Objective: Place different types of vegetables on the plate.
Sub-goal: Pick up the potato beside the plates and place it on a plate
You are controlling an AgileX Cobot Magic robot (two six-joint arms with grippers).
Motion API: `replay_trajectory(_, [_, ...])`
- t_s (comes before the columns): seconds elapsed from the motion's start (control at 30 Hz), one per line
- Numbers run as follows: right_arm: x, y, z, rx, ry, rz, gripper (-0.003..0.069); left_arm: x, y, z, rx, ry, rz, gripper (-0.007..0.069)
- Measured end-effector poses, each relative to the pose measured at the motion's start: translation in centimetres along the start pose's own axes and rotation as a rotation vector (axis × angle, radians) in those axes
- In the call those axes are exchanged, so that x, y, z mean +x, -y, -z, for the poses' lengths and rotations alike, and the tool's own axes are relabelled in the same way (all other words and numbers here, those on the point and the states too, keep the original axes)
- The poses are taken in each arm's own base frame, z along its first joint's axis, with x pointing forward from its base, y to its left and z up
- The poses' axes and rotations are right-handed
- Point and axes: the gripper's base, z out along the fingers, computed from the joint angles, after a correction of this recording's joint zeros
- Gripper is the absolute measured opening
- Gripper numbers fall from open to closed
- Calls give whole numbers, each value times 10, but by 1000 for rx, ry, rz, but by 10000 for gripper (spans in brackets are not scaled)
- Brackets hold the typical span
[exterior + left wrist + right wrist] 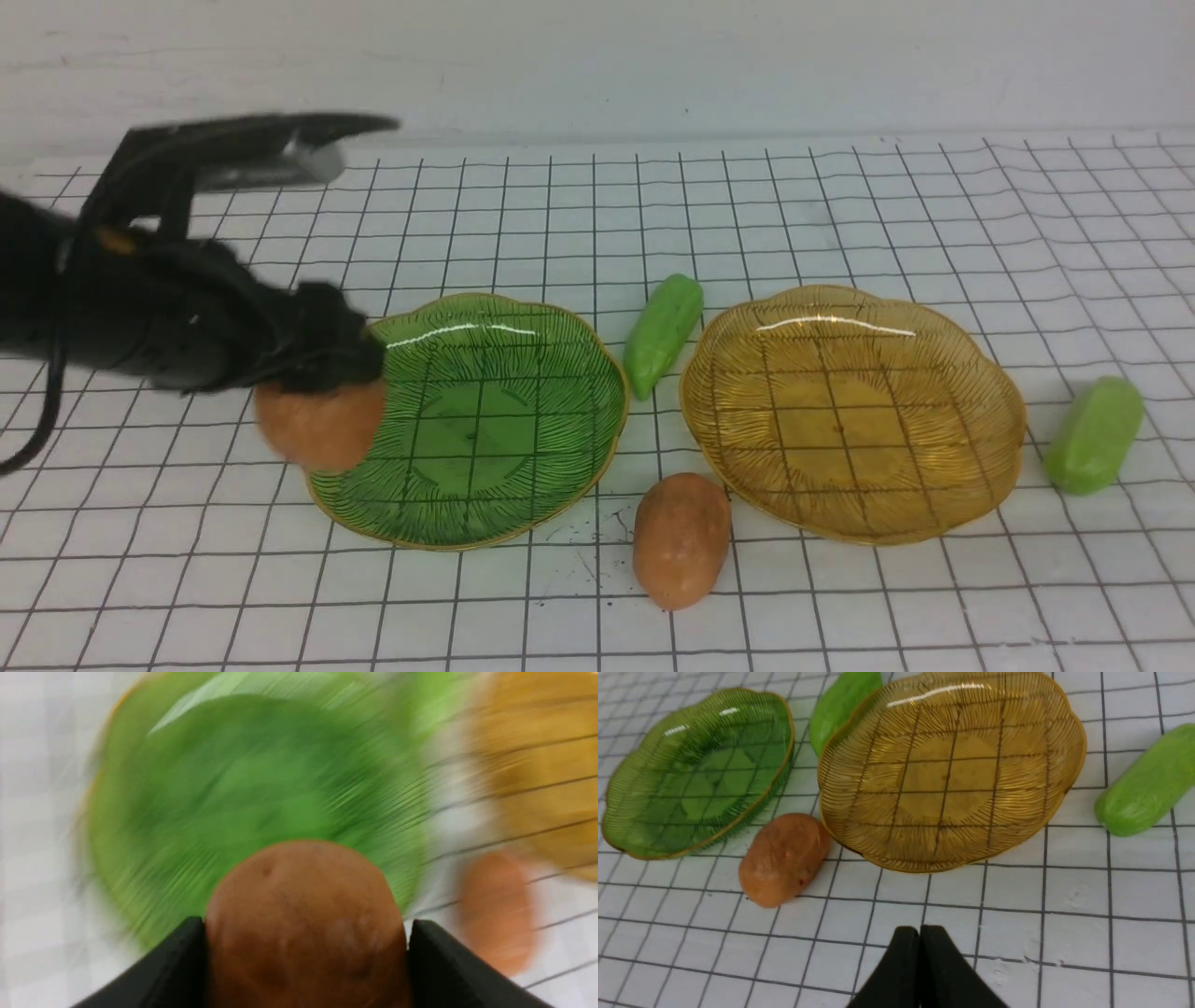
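Note:
My left gripper [327, 392] is shut on an orange-brown potato [319, 427] and holds it over the left rim of the green plate [523, 467]. In the left wrist view the potato [303, 914] sits between both black fingers [439, 961] above the blurred green plate [210, 788]. A second potato [681, 539] lies in front, between the two plates. One green cucumber [662, 333] lies between the plates, another cucumber [1094, 435] right of the amber plate [980, 485]. My right gripper [920, 933] is shut and empty above the mat, near the amber plate [1059, 788].
The table is covered with a white grid mat [840, 215] that reaches a white wall at the back. A black cable [42, 411] hangs from the left arm. The right arm does not show in the front view.

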Motion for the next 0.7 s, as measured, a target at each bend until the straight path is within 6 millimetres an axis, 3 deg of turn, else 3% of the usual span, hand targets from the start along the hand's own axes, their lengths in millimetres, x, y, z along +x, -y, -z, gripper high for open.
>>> replay_trajectory(0.17, [-6,4,-7,25,-20,13,-15,-37,59,-35,128,1,-147,478])
replay_trajectory(0.23, [-9,4,-6,32,-3,17,-15,-49,85,-68,172,-23,-217,478])
replay_trajectory(0.27, [-9,4,-6,32,-3,17,-15,-47,86,-73,175,-36,-221,478])
replay_trajectory(0.4, [-9,5,-6,34,4,18,-15,-52,130,-147,237,-112,-313,478])
replay_trajectory(0.47, [-9,5,-6,34,4,18,-15,-50,136,-166,242,-137,-317,478])
replay_trajectory(0.53, [-9,5,-6,34,4,17,-15,-45,142,-202,247,-197,-315,478])
replay_trajectory(0.67, [-9,5,-6,34,4,15,-15,-42,144,-227,245,-281,-304,492])
replay_trajectory(0.7, [-9,5,-6,34,4,14,-15,-40,145,-233,244,-325,-304,531])
